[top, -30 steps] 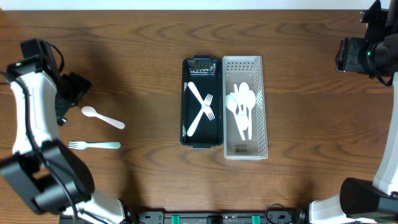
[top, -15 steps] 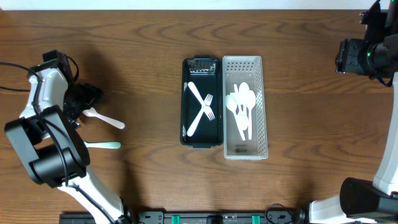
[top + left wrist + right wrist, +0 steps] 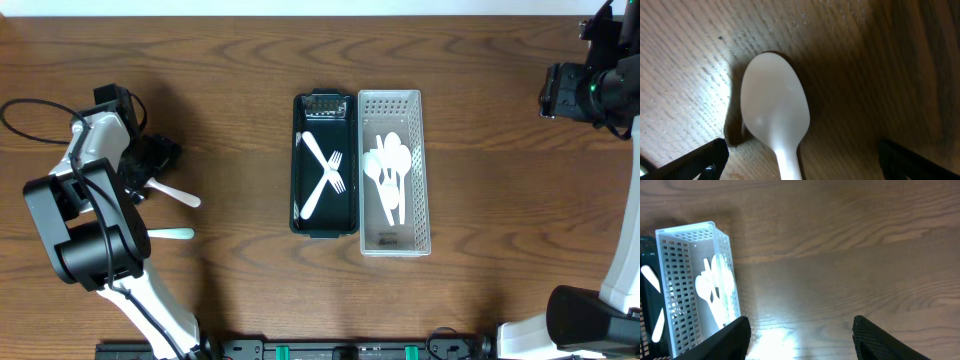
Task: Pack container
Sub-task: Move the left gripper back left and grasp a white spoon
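On the table (image 3: 230, 60): white basket (image 3: 424, 170) and black container (image 3: 297, 160) side by side at centre, touching.
White basket: several white spoons (image 3: 390, 172) piled inside.
Black container: two white forks (image 3: 325, 175) crossed inside.
Left pincer (image 3: 146, 172): wide, low over the loose spoon (image 3: 775, 110), bowl between its fingers.
Right pincer (image 3: 802, 339): wide, holding nothing, well right of the basket.
Loose fork (image 3: 172, 233): near the spoon, partly hidden by the left arm (image 3: 95, 230).

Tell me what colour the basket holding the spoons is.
White; the basket shows best in the overhead view.
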